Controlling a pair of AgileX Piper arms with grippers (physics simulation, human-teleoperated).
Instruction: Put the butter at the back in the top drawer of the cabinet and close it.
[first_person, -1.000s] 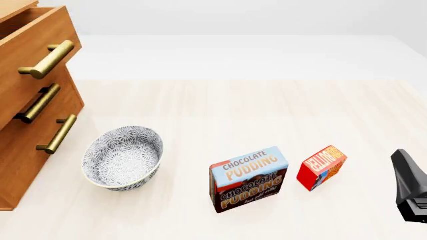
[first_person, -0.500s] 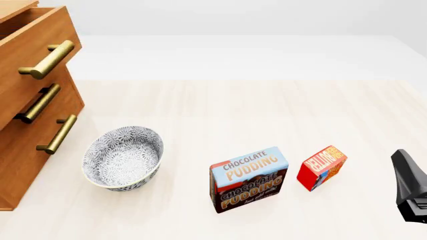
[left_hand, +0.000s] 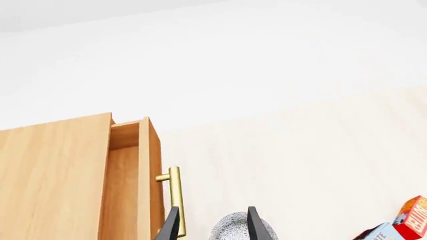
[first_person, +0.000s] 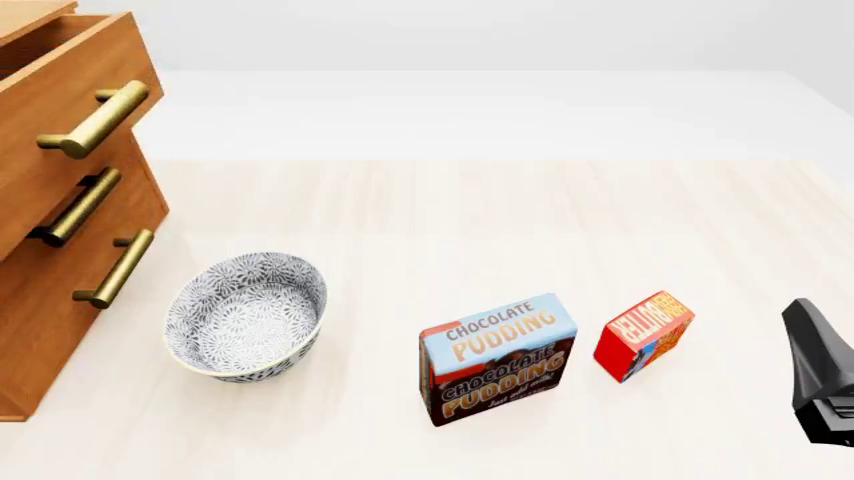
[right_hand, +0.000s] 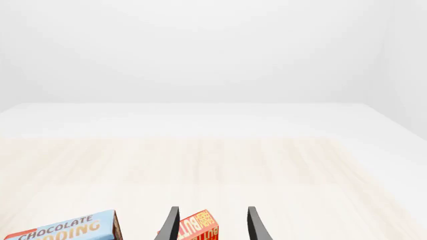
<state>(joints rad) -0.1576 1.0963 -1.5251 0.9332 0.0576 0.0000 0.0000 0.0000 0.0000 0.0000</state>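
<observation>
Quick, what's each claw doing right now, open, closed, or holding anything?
Left claw: open, holding nothing.
Right claw: open, holding nothing; the butter shows between its fingertips, not gripped.

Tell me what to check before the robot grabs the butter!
1. Top drawer pulled open: ok.
2. Butter free on the table, a gap between it and the pudding box: ok.
3. Right claw open, butter seen between its fingers: ok.
4. Right claw low enough to grip: cannot tell.
5. Left claw open and holding nothing: ok.
6. Bowl sits between butter and cabinet, so carry the butter above it: not ok for a low path.
</observation>
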